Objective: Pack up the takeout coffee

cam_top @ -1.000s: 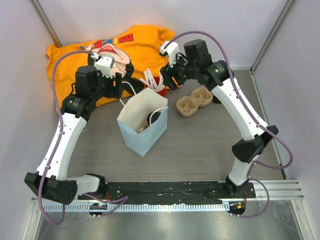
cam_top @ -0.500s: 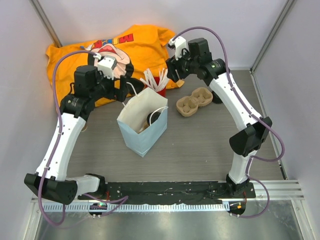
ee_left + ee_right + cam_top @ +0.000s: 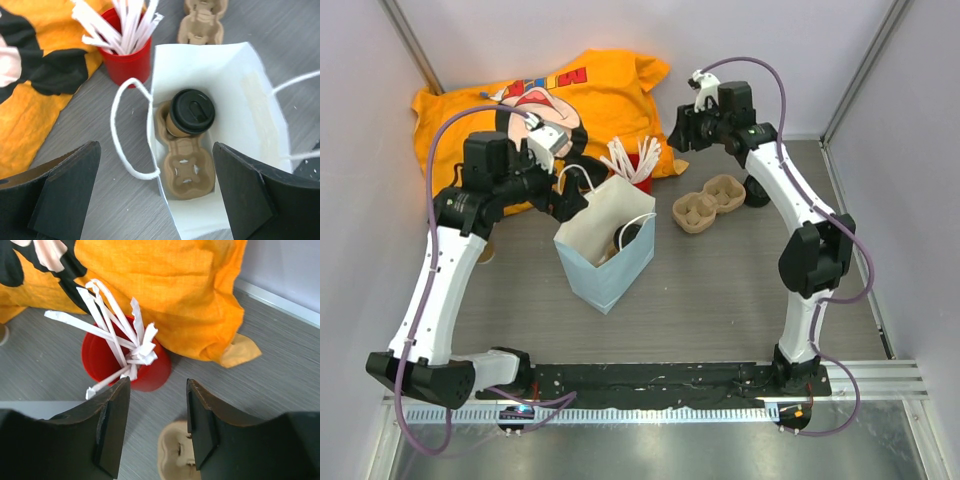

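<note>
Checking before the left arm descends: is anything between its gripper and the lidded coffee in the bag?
Nothing visible does. The left gripper hangs open over the white bag, whose mouth is open. The takeout coffee stands in a cardboard carrier, lid fully exposed. The string handle droops outside.

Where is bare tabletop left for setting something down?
Free: the strip between the white bag and the arm bases, and the patch right of the bag, nearer than the cup carrier. Crowded: the back, around orange cloth and red cup.
</note>
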